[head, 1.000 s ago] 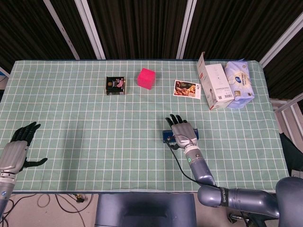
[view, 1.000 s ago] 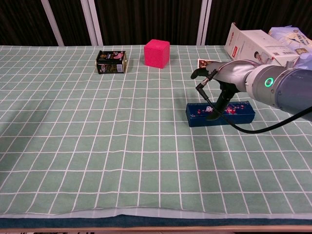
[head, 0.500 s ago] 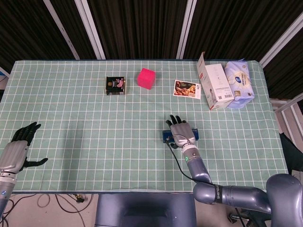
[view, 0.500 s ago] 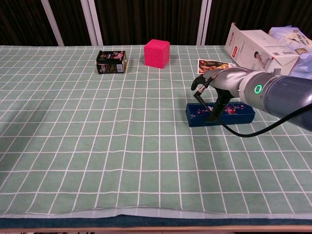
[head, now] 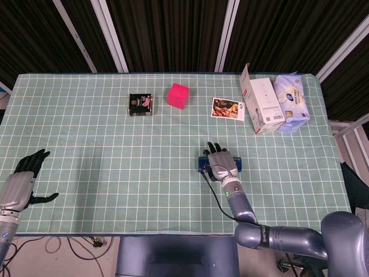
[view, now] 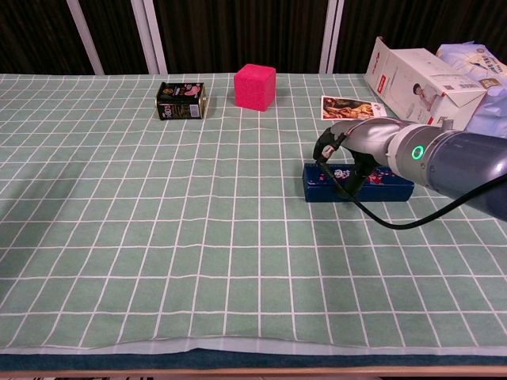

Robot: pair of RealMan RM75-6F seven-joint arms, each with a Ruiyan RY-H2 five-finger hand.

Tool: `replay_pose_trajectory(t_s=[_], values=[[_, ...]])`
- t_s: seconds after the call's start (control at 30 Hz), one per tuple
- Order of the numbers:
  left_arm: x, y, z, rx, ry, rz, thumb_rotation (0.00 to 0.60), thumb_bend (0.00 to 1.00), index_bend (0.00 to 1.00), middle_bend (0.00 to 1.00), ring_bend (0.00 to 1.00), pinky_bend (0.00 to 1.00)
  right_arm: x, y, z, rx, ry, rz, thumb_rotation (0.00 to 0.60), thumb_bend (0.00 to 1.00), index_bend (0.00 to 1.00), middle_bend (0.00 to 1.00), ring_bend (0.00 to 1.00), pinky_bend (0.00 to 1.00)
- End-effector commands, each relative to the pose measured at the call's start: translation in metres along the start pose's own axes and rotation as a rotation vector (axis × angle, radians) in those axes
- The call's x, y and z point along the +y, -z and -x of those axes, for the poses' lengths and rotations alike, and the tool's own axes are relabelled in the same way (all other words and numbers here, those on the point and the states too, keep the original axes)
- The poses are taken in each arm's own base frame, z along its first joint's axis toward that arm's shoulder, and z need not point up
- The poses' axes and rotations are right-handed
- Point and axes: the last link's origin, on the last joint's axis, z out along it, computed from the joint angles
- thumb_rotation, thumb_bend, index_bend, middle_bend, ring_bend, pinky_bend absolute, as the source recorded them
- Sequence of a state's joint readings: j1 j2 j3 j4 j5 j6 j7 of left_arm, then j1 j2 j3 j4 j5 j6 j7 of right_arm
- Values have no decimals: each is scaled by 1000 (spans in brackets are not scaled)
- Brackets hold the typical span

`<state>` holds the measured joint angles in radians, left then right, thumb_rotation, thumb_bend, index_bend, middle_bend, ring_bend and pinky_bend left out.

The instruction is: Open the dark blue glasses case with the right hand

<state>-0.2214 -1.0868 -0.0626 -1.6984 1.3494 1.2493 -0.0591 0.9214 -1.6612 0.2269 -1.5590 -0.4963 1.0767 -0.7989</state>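
Closed and flat, the dark blue glasses case (view: 358, 183) lies right of the table's middle, with the right hand (head: 221, 163) lying over it, fingers (head: 214, 148) bent downward; whether they grip the lid cannot be told. Bare green checked tablecloth (head: 115, 150) spreads all round. Well apart, the left hand (head: 21, 183) hovers at the near left edge, fingers spread, holding nothing. No writing is legible.

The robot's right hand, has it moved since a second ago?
Yes. The right hand has dropped lower onto the dark blue glasses case, which stays put.
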Motion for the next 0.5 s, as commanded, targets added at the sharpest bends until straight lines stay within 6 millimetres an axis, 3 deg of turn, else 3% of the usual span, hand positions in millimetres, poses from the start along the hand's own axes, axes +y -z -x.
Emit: replay_pose_trajectory(t_s=[0.03,0.5], values=[[0,0,0,-1,1,1,600,0,0,0,0,0,1,0,1,-2,4,4,600,455,225,0,0,227],[0,0,-1,-2,15,-3,600,0,0,0,0,0,-1,0,5,-11,2,15,600,484,246,0,0,227]])
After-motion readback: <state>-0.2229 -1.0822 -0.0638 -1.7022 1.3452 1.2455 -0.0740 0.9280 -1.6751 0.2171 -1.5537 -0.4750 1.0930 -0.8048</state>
